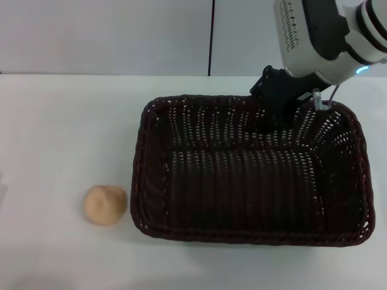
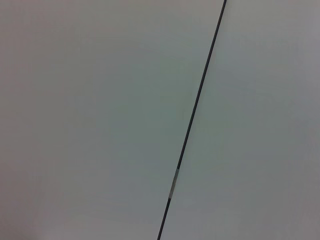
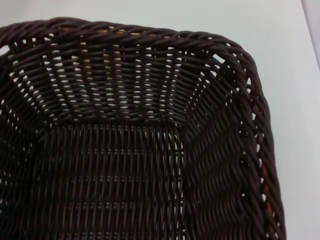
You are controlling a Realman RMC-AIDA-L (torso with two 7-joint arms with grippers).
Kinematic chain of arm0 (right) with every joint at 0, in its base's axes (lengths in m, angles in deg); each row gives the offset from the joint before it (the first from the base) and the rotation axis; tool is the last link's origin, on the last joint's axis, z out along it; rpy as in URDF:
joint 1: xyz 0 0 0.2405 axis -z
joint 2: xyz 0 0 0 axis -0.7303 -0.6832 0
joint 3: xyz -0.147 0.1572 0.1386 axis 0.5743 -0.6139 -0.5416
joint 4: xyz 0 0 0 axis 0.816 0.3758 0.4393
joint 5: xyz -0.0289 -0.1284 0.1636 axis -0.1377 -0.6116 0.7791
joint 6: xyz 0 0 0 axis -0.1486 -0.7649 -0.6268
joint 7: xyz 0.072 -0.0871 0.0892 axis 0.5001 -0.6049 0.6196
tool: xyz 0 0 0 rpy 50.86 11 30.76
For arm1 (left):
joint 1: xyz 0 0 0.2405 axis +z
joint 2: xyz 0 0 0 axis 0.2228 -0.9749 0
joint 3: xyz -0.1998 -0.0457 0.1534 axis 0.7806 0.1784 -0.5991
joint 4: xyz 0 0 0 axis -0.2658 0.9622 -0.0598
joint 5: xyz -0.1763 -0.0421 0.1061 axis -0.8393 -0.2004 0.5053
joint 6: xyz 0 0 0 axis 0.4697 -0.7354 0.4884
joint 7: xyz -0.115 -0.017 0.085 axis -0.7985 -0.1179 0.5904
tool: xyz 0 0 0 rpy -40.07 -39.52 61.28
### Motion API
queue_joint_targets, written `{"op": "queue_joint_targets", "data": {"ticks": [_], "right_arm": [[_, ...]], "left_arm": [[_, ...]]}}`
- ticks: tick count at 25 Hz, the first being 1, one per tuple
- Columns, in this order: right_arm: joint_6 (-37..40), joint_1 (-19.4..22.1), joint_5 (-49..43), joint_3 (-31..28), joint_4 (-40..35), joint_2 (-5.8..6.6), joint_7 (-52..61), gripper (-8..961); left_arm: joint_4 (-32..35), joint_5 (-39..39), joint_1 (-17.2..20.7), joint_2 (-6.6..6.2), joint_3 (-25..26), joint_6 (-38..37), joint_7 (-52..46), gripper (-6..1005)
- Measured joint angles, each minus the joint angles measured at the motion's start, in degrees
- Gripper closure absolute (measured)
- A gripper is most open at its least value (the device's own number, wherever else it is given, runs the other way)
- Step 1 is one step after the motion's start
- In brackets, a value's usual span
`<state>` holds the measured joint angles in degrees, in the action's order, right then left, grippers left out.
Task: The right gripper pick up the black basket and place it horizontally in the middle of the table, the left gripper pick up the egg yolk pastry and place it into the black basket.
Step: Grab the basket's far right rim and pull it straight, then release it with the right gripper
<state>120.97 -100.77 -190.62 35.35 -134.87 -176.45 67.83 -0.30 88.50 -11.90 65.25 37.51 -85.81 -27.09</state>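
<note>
The black basket lies flat and lengthwise across the white table, right of the middle. Its inside fills the right wrist view. My right gripper, a black claw under a white housing, reaches down over the basket's far rim, with one finger inside the far wall. It looks shut on that wall. The egg yolk pastry, a small pale tan ball, sits on the table just left of the basket's near left corner, apart from it. My left gripper is out of view.
The left wrist view shows only a pale wall with a thin dark seam. A white wall with a dark vertical seam stands behind the table. Bare tabletop lies left of the basket.
</note>
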Motion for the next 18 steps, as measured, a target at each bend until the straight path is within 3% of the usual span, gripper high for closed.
{"op": "queue_joint_targets", "data": {"ticks": [5,10,14,18], "right_arm": [[-1.44,2.41,0.34,1.03,-3.76,-0.21,0.21,654],[-4.11,7.22,4.93,3.0,-9.65,-0.06,0.23,457],[-6.06,13.02,10.81,4.04,-17.47,0.06,1.22,310],[-10.71,24.12,28.26,3.0,-26.34,0.15,2.41,149]], "left_arm": [[0.33,0.01,-0.45,-0.19,-0.05,-0.14,0.0,186],[2.76,1.46,-1.25,-0.41,-1.87,-1.92,0.0,186],[6.34,1.66,-2.22,-0.45,-6.15,-4.53,-0.11,186],[11.96,1.72,-4.33,-0.64,-14.89,-6.94,-4.85,186]]}}
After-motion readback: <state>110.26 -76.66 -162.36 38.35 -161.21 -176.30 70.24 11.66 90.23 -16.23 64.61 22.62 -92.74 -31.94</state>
